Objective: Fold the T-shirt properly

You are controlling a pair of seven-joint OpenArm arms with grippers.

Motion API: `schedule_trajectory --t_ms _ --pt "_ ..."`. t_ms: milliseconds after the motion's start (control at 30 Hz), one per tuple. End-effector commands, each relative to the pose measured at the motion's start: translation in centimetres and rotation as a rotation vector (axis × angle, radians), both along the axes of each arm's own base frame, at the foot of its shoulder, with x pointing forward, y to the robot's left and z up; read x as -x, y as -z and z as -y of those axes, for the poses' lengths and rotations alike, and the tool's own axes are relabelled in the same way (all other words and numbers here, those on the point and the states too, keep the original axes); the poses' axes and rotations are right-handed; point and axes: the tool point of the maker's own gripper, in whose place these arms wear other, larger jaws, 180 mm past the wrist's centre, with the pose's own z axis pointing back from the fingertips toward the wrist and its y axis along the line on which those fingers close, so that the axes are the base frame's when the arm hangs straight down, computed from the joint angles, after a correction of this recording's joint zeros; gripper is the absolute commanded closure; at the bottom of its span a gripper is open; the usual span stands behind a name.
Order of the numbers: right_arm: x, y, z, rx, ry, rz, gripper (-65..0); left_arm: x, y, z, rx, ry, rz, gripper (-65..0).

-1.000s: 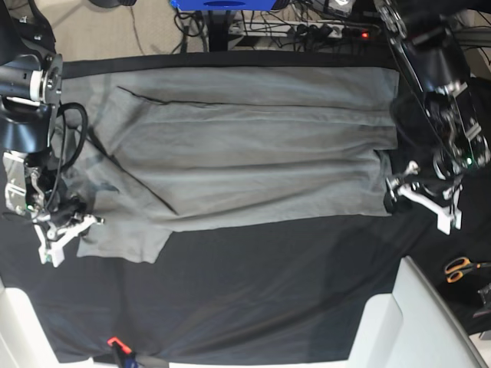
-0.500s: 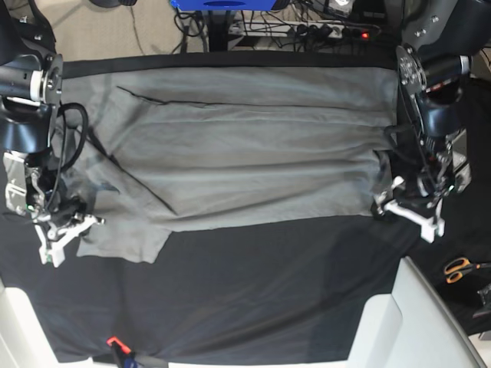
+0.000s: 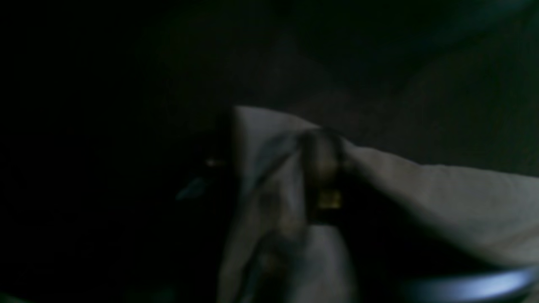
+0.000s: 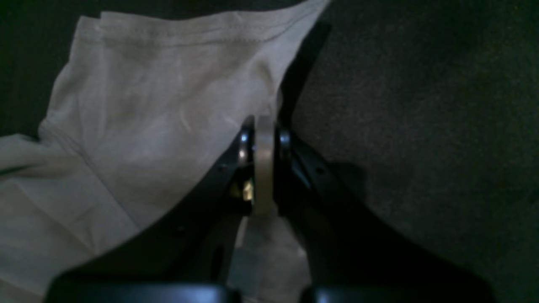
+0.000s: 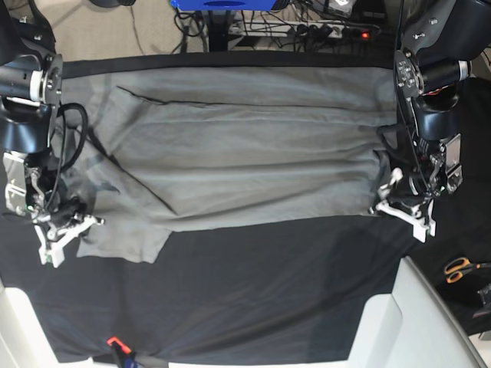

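My right claw (image 4: 264, 168) is clamped tight on the T-shirt (image 5: 245, 146), the jaws pressed together over a thin fold of grey cloth at the edge beside a sleeve; from my right wrist I see the stitched sleeve hem lying flat just beyond the jaws, and the black cloth (image 4: 421, 126) to the side of it. In the base view that claw (image 5: 65, 230) sits at the lower corner of the shirt on that view's left, low on the surface.

My left claw (image 5: 399, 205) is down at the opposite end of the shirt, at its lower corner on the base view's right. From my left wrist the picture is dark and blurred, yet a peak of pale cloth (image 3: 294, 176) rises there with a dark finger (image 3: 322, 176) running up its middle, so the jaws are closing on the shirt's edge.

The T-shirt itself lies spread flat across the black cloth (image 5: 268, 291) covering the surface, stretched lengthways between my two arms, with long shallow creases running along it. A pair of orange-handled scissors (image 5: 460, 268) lies off to the side, well apart from the shirt.
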Motion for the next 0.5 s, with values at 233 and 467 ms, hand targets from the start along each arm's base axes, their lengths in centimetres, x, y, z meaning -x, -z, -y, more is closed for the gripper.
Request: schedule_trajectory --t_ms 233,467 --pt "-1.9 -2.2 0.9 0.009 0.010 0.069 0.0 -0.6 0.5 -1.1 -0.079 0.011 -0.001 0.0" --pt "-2.1 -2.4 0.8 0.010 0.010 0.081 0.0 -3.2 -2.9 -2.0 -0.143 0.035 0.093 0.0"
